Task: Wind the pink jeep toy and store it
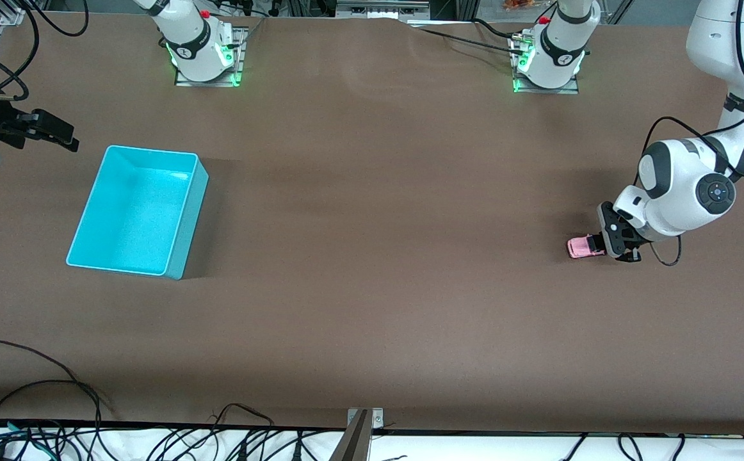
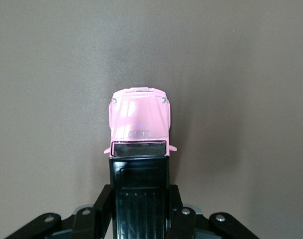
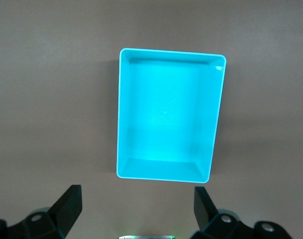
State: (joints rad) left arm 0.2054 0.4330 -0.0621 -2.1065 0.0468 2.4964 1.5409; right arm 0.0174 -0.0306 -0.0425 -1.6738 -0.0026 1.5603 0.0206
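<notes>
At lower right of the front view: the pink jeep toy (image 1: pixel 582 246) sits on the brown bench (image 1: pixel 372 256), at the left arm's end, well apart from the bin.
Jeep, close view: the left wrist view shows the pink jeep toy (image 2: pixel 139 122) from above, pink bonnet pointing away from the camera, black roof running down toward the frame's lower edge.
Left gripper: the left gripper (image 1: pixel 602 243) is low at the bench, at the jeep's roof end; its fingers (image 2: pixel 102 209) are clenched against the two sides of the black roof section.
Left arm: it reaches in from the right edge of the front view, wrist bent down toward the toy.
Turquoise bin: the turquoise bin (image 1: pixel 183 224) stands at centre left of the front view, at the right arm's end of the bench, its inside bare.
Bin, close view: in the right wrist view the turquoise bin (image 3: pixel 122 114) fills the middle of the frame, seen from straight above.
Right gripper: the right gripper (image 1: pixel 48 131) hangs at the upper left edge of the front view, beside the bin, waiting; its fingers (image 3: pixel 69 204) are spread wide with nothing between them.
</notes>
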